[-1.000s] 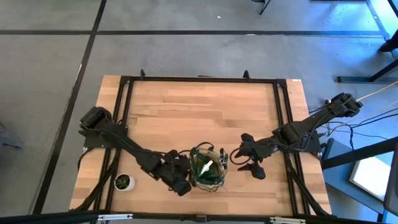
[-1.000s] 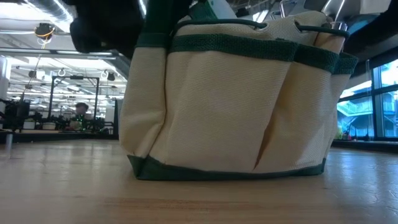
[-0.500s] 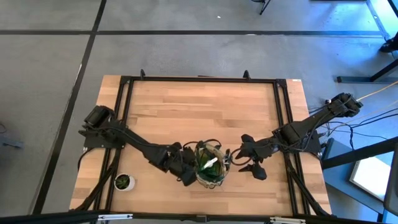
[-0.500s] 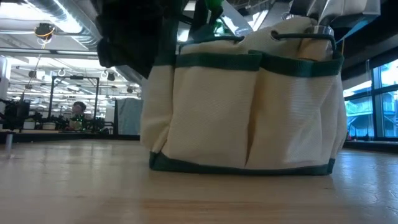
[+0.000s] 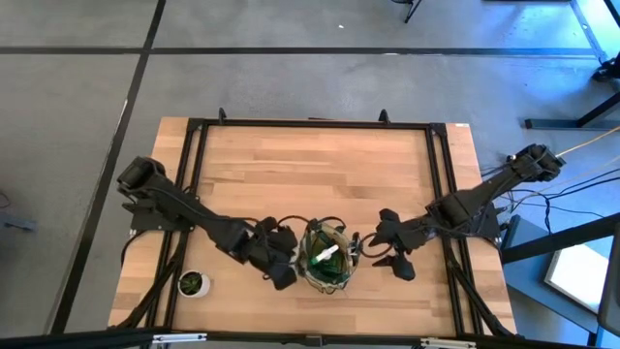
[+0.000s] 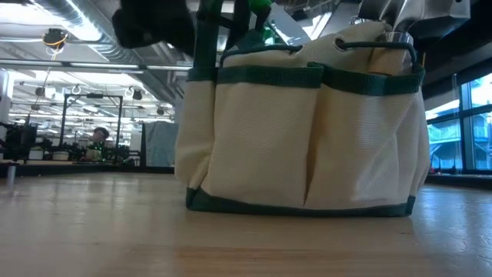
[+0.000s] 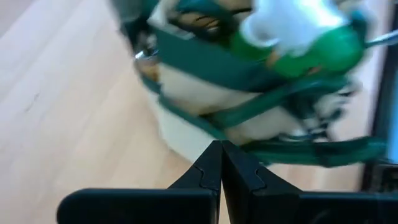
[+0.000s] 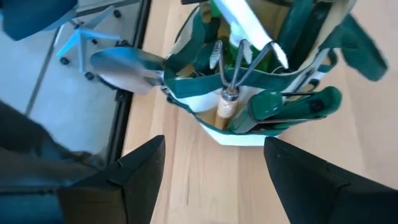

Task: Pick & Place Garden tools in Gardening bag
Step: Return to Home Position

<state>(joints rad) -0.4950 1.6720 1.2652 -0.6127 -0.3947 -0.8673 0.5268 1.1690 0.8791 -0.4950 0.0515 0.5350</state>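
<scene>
The gardening bag [image 5: 325,256] stands upright on its base near the table's front middle; the low view shows its khaki side [image 6: 307,131]. In it stand a green spray bottle with a white trigger [image 8: 249,25], a hand fork [image 8: 239,59], a trowel with its blade sticking out [image 8: 127,65] and green-handled shears [image 8: 292,106]. My left gripper [image 5: 288,270] is shut just left of the bag, its tips [image 7: 221,152] toward the bag's lower edge. My right gripper [image 5: 367,248] hangs open just right of the bag, with nothing between its fingers [image 8: 211,165].
A small potted plant [image 5: 193,283] stands at the table's front left corner. A black frame rail [image 5: 310,124] runs around the tabletop. Bare wood lies across the far half of the table [image 5: 310,174].
The bag has slid a little toward the table's right with my left gripper close against its left side, and has then stood still. My left gripper has since drawn back toward the table's left and risen, still shut.
</scene>
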